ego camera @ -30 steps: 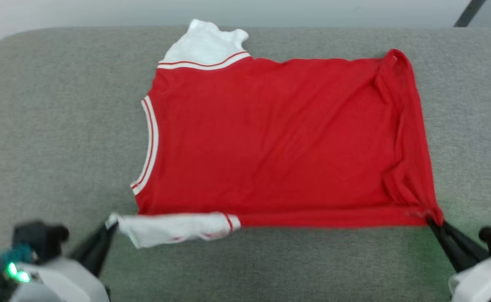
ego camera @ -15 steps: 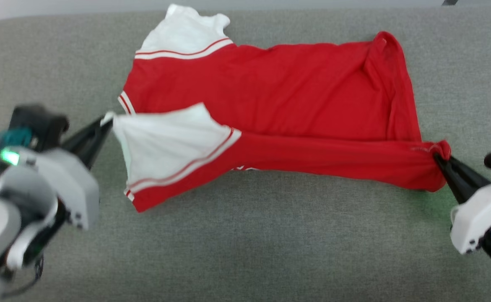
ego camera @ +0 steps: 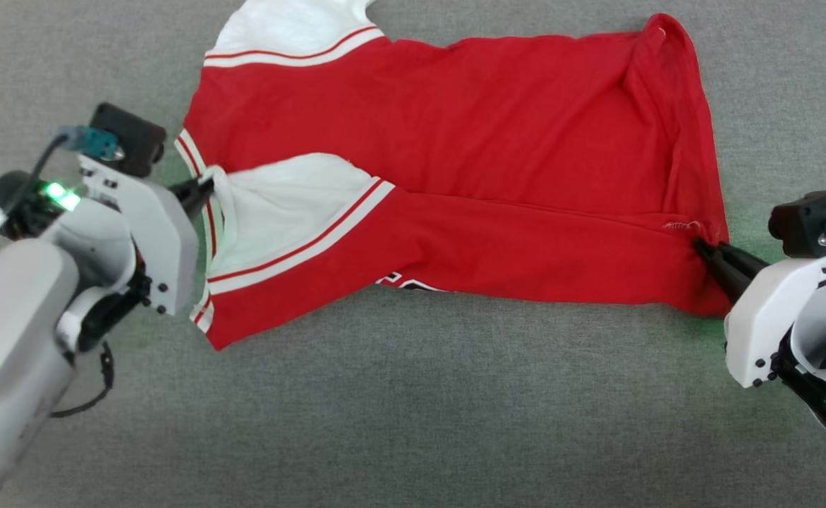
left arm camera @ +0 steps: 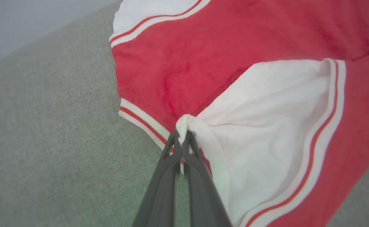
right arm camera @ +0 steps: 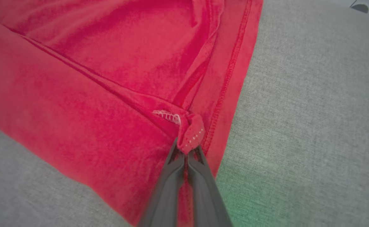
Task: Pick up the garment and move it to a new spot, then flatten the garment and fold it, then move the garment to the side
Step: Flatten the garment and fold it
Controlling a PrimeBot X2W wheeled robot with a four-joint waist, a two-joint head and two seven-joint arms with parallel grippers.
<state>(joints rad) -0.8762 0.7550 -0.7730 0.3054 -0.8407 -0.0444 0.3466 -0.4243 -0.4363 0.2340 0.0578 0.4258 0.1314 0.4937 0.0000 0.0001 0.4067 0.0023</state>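
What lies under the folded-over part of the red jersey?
Under the folded flap lies the jersey's own red body. Some black-white print peeks out at its near edge; the rest is covered.

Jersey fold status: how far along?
Done: garment lies spread out on the grey surface. In hand: first fold, near side doubled over the body, left pincer shut on the white sleeve, right pincer shut on the hem corner. Left: lay it down, release, finish folding, move it aside.
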